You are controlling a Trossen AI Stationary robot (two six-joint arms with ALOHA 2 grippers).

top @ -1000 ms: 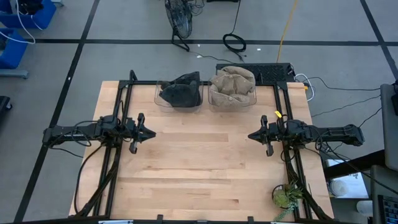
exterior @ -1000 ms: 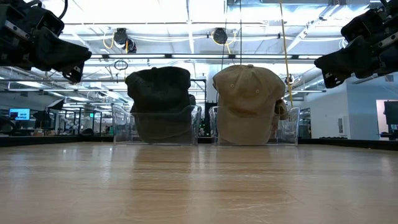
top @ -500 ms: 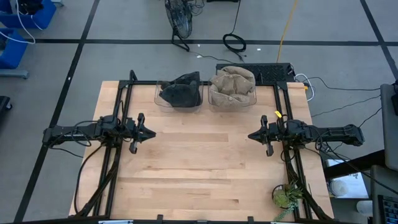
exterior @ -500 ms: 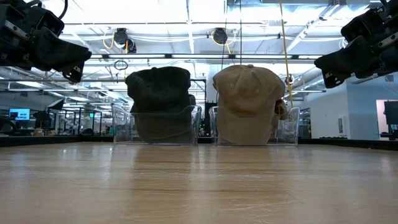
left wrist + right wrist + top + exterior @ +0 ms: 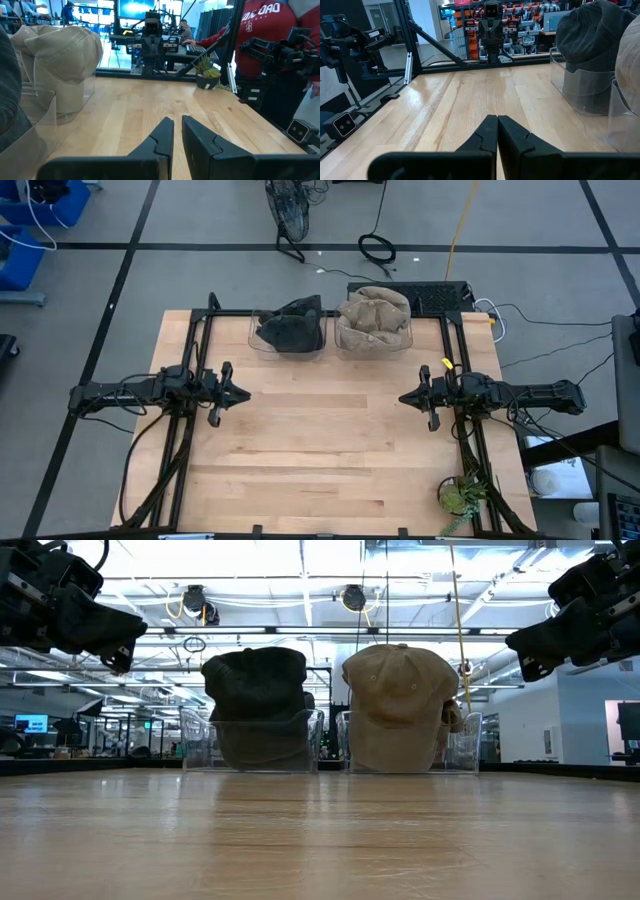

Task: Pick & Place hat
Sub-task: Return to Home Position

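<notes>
A black cap [image 5: 291, 328] sits in a clear bin [image 5: 254, 340] at the table's far edge. A tan cap [image 5: 373, 315] sits in a second clear bin [image 5: 408, 338] right beside it. The low view shows the black cap [image 5: 257, 705] and the tan cap [image 5: 398, 705] standing crown up in their bins. My left gripper [image 5: 243, 393] hovers over the table's left side and points right, slightly open and holding nothing. My right gripper [image 5: 404, 397] hovers over the right side and points left, shut on nothing. Both are raised off the table, near of the bins.
Bare wooden tabletop [image 5: 320, 450] lies between the two grippers. A small potted plant [image 5: 460, 496] stands at the table's near right corner. Black frame rails [image 5: 196, 360] run along both sides. A person in a red shirt [image 5: 270, 35] stands beyond the right arm.
</notes>
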